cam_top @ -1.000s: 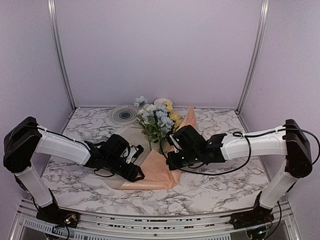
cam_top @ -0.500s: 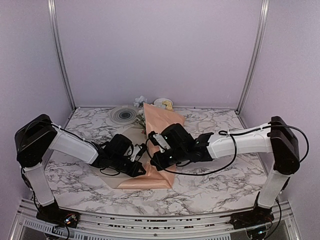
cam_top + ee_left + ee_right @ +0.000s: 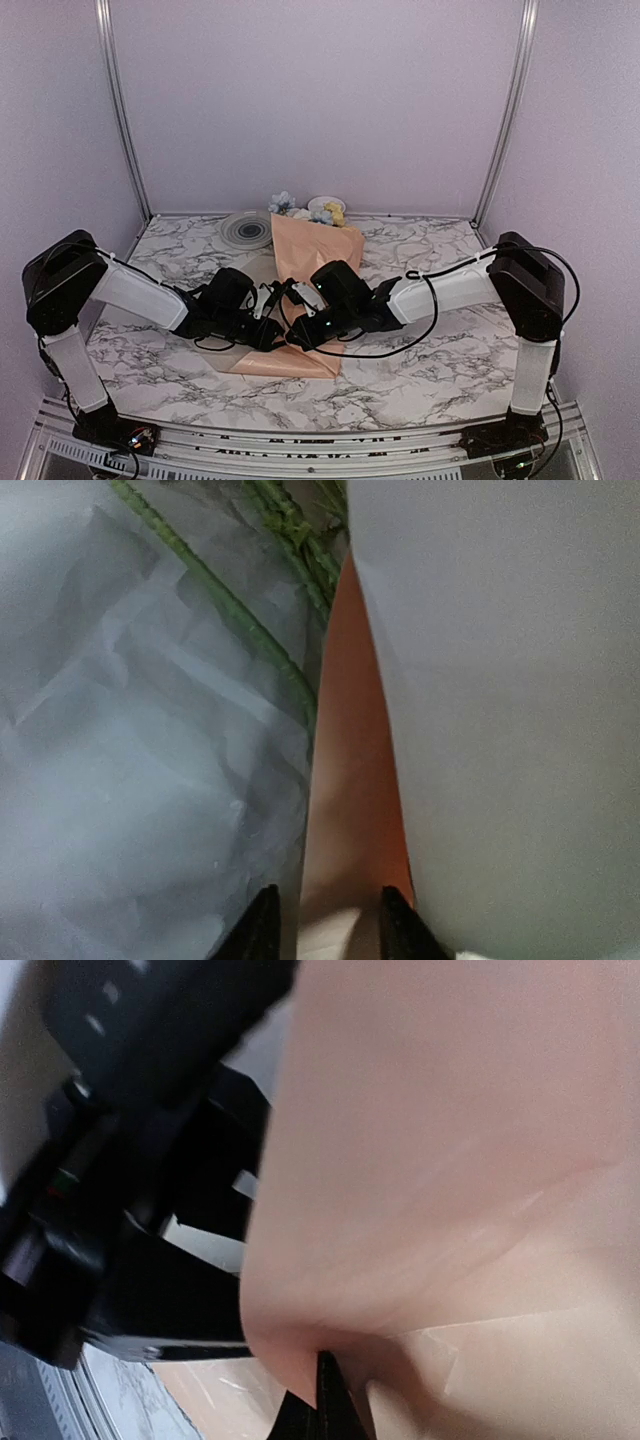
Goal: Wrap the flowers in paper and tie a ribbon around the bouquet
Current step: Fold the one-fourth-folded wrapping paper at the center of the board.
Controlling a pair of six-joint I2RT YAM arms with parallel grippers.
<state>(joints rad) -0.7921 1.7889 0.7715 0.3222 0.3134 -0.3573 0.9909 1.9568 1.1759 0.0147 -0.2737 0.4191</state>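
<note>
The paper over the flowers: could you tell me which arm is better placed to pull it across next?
Probably right: the right hand is shut on the folded edge of the paper, lifted over the stems. The left hand sits open beside it, gripping nothing.

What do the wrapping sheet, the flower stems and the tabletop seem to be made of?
The paper: thin matte peach sheet, creased and folding softly. The flowers: stems look like green plastic, bumpy and uniform; likely artificial. The table: marble-patterned surface, perhaps printed laminate.

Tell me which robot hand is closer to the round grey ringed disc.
Left. The left gripper is in front of the round grey ringed disc; the right gripper is farther right.
</note>
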